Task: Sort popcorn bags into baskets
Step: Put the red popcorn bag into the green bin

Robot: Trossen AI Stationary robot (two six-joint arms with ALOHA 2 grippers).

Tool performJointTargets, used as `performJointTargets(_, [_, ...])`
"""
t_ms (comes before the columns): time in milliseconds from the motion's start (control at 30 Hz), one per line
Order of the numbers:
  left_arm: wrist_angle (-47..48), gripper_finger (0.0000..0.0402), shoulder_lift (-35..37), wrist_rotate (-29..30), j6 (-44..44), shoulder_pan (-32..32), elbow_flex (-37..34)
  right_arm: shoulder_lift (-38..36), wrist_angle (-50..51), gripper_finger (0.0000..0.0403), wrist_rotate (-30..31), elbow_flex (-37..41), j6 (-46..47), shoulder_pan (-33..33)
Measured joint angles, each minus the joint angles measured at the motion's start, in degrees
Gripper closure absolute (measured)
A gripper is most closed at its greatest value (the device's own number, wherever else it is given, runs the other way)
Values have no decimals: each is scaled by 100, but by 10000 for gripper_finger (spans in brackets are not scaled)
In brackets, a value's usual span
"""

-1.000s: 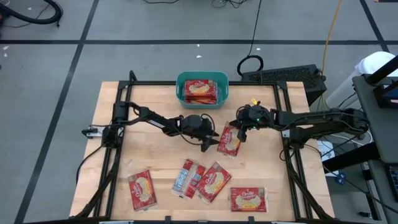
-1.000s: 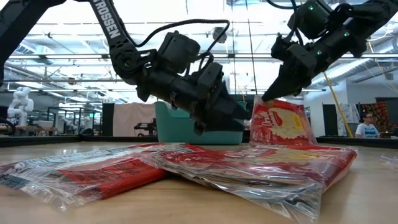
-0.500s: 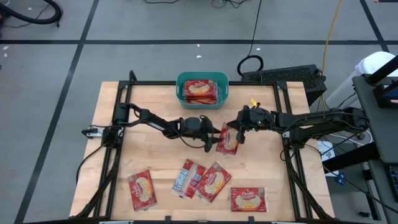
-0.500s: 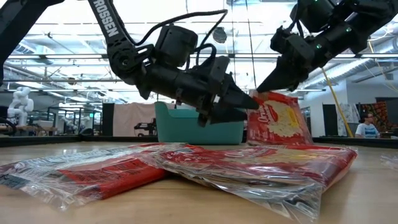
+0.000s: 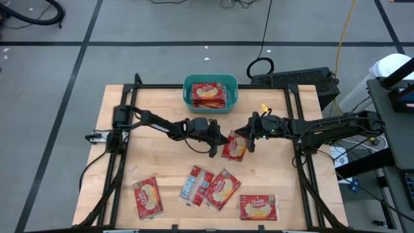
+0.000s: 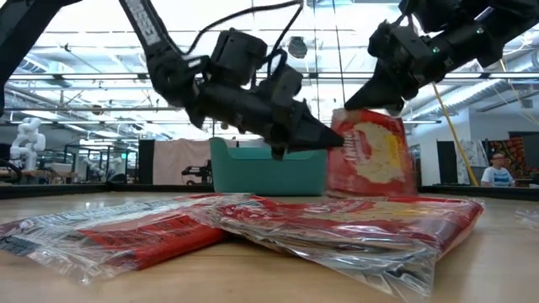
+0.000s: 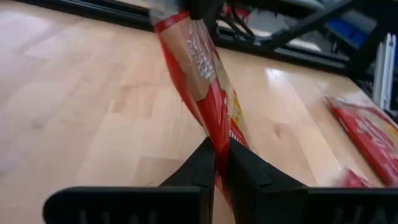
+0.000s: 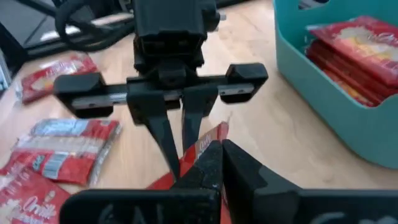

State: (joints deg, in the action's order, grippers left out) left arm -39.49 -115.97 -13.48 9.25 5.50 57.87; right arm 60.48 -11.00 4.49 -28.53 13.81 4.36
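One red popcorn bag [image 5: 234, 147] stands nearly on edge at the table's middle, between my two grippers. My left gripper [image 5: 224, 140] reaches it from the left and is shut on it. My right gripper [image 5: 248, 136] comes from the right and is also shut on it. The teal basket [image 5: 210, 94] stands at the far edge, with red bags [image 5: 209, 96] stacked flat inside. Several more bags lie flat near the front edge, among them one at the front left [image 5: 147, 197] and one at the front right [image 5: 258, 207]. My left gripper pinches the bag's side edge [image 7: 216, 144] between its two fingers, coming level from the table's left. The bag stands upright beyond the fingers; its lower end is hidden behind the front bags in the low view. My right gripper pinches the bag's upper corner [image 8: 210, 138] between its fingertips, slanting down from the table's right. The bag [image 6: 370, 156] hangs upright below the fingers, its label facing the near edge.
Two overlapping bags [image 5: 210, 188] lie near the front middle and fill the foreground of the low view [image 6: 337, 223]. A dark frame runs along the table's sides [image 5: 123, 129]. A keyboard [image 5: 294, 79] sits beyond the table's right side. Bare wood shows at the table's left [image 5: 139, 162].
My left gripper has shut on the bag's edge. My right gripper has shifted slightly left and up with the bag, which now stands more upright than before.
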Motion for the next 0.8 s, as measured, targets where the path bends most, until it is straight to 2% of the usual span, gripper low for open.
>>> performJointTargets(167, [1681,391,872,36,-1020,98,-8,-306,-69,381,31,-2,-11,12])
performJointTargets(300, [3003,382,1678,579,-2041,153,-7,-382,-89,346,161,-113,768,217])
performJointTargets(400, [3907,378,2195,945,-2573,217,-7,-199,-378,316,81,-245,779,267])
performJointTargets(500, [4504,390,2608,1063,-2803,271,-7,179,-914,285,151,-314,629,264])
performJointTargets(667, [5149,386,3015,1092,-2936,310,-7,1296,-2404,240,148,-491,394,256])
performJointTargets(800, [5566,381,3017,1129,-3214,310,-7,2240,-2547,214,124,-999,99,149])
